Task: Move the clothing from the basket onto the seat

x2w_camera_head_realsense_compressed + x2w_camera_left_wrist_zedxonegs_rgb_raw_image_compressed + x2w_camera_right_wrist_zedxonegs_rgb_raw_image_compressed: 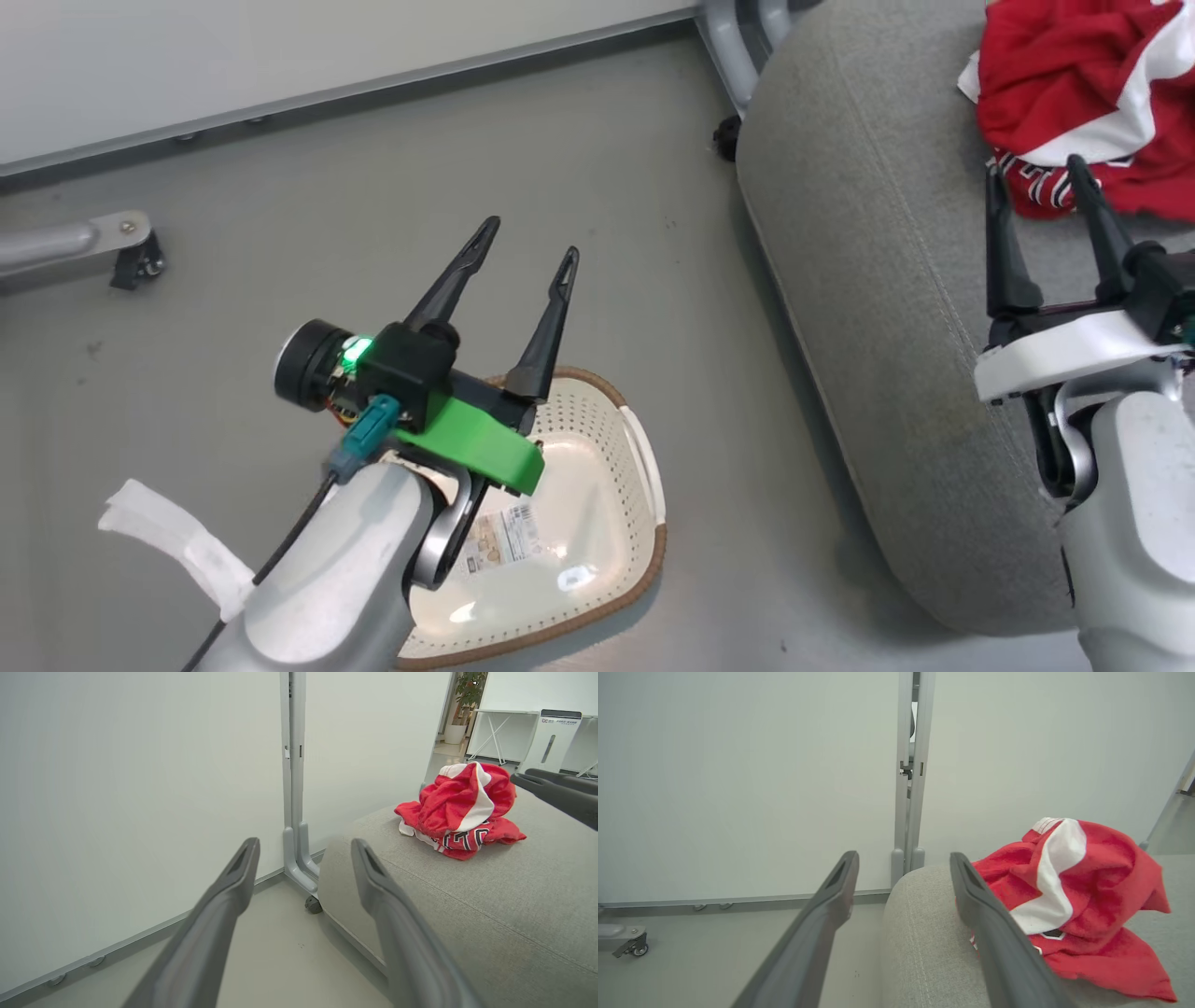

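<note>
The clothing (1083, 89), red with white stripes, lies crumpled in a heap on the grey seat (868, 308) at the upper right. The left wrist view shows the clothing (460, 809) on the seat (490, 905); the right wrist view shows the clothing (1078, 896) close by on the seat (920, 947). The cream basket (597, 504) stands on the floor at the lower middle, holding just a paper label (504, 539). My left gripper (529, 240) hovers open above the basket's far end. My right gripper (1036, 177) is open over the seat, its tips just short of the clothing.
A white partition wall (280, 56) runs along the back, with a grey post foot and caster (728, 135) beside the seat's far corner. Another wheeled foot (121, 247) sits at the left. Grey floor (373, 215) spreads between basket and wall.
</note>
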Available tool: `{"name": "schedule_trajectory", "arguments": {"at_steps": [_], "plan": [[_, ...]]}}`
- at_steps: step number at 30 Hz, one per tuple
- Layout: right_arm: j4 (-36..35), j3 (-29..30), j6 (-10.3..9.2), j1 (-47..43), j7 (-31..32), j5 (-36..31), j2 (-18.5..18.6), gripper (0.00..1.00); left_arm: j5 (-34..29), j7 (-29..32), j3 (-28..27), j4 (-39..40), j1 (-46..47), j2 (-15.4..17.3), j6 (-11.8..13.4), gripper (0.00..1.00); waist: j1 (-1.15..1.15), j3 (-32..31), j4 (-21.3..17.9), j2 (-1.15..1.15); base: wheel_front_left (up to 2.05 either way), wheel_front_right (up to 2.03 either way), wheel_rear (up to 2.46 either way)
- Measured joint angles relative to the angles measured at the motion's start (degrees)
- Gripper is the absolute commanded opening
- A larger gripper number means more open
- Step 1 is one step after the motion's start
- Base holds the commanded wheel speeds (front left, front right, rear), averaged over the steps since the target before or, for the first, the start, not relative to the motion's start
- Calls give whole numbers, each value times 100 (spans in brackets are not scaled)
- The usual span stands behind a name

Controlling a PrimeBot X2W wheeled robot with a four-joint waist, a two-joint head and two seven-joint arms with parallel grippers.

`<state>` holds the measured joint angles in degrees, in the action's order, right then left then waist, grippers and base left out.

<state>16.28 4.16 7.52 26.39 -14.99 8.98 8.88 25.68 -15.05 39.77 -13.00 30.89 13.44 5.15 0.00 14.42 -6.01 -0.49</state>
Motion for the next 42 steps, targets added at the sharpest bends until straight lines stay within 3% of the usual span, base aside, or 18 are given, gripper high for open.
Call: {"name": "schedule_trajectory", "arguments": {"at_steps": [15, 25, 42], "plan": [[-40, -474, 0, -683, 0, 23, -380, 100, -133, -9, -1734, 129, -1348, 112, 114, 100, 0, -801, 885, 0, 0, 0, 0], [-338, -547, 0, -1464, 0, 49, -552, 100, -393, -9, -2544, 180, -2204, -27, 53, 100, 0, -1295, 1173, 0, 0, 0, 0], [-1023, -441, 0, -2625, 0, 264, -611, 100, -793, -9, -3010, 336, -2739, -335, -313, 100, 0, -1596, 1263, 0, 0, 0, 0]]}}
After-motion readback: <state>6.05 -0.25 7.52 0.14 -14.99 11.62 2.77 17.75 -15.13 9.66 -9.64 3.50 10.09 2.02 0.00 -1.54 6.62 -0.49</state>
